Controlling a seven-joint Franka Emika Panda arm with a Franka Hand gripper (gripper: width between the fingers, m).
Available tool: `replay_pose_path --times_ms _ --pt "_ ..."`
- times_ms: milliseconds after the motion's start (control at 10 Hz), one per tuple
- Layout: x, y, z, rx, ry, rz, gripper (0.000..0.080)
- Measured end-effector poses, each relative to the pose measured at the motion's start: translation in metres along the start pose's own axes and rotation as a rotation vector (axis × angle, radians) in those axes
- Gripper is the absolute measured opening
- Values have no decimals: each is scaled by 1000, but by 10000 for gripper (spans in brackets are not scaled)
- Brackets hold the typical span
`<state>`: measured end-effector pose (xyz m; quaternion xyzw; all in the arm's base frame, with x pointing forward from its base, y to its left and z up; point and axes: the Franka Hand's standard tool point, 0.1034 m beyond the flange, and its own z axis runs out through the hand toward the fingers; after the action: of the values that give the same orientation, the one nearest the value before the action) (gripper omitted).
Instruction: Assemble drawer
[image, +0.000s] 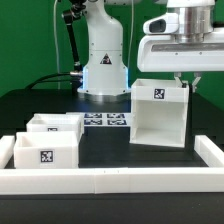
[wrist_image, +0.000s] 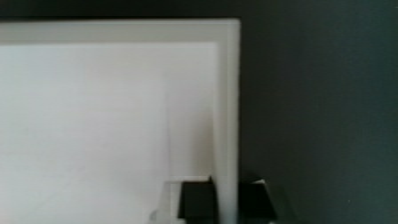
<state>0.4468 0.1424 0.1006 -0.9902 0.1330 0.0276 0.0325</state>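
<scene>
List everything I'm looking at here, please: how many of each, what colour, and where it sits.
Large open box: one, white, exterior view's right.
Rear small box: one, white, exterior view's left.
Front small box: one, white, just ahead of the rear one.
Marker board: one, white with black tags, flat before the arm's base.
Border rail: one, white, along the table's front and sides.
Table: one, black.
Robot arm: one, white, at the back.
Claw: one, dark fingers, astride the large box's wall.
</scene>
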Motion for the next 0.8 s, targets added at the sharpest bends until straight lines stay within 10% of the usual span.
replay_pose_path --times_ms 400,800 --pt "2 1 -1 0 -1 -20 38" --pt "42 11 -3 13 19 -72 38"
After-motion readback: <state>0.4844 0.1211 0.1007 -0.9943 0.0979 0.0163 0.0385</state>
